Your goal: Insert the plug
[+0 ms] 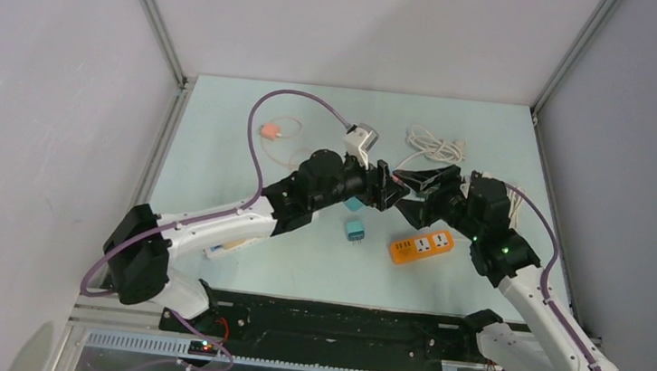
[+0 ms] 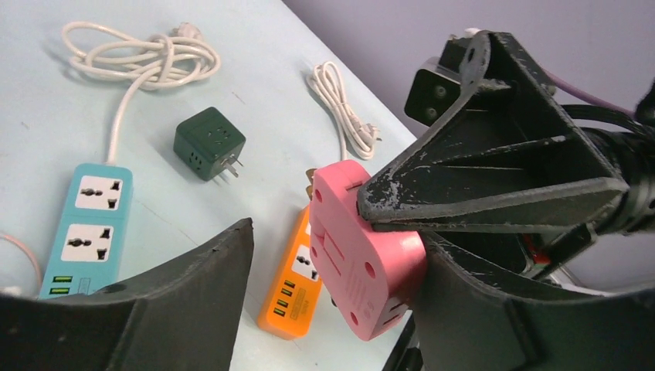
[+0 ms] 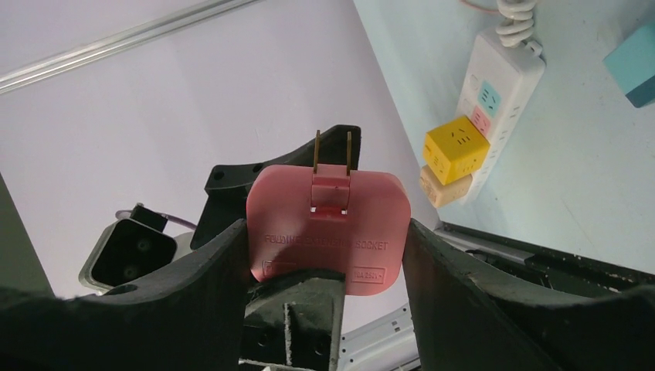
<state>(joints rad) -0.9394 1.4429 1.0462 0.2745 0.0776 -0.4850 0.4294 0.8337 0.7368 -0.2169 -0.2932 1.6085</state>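
Pink plug (image 3: 328,224) is up in the air over the middle of the tabletop (image 1: 299,264), right where the two arms meet. Right claw (image 1: 417,187) is clenched on it, one finger against each narrow side, flat face toward the right wrist camera. Left claw (image 1: 386,187) faces it head-on with the plug inside its released jaws. In the left wrist view there is a clear gap between the plug and the near left finger (image 2: 193,301). The other finger is partly behind the plug, so I cannot tell if it touches.

Key relation: the prongs (image 3: 332,151) stick out of the plug's far edge, away from the right claw's palm. The plug's long axis runs across that claw, from finger to finger; the prongs point roughly level, not down at the tabletop.

Orange power strip (image 1: 422,246) lies flat just below and in front of the right arm, sockets up, so the right arm is nearer to it. Teal strip (image 2: 89,224) and green cube adapter (image 2: 208,143) lie further off. Which socket is the target is unclear.

Judgement: looks like a handover or regrasp. The prongs need tipping downward before any insertion, and the plug could slip if the right claw releases early.
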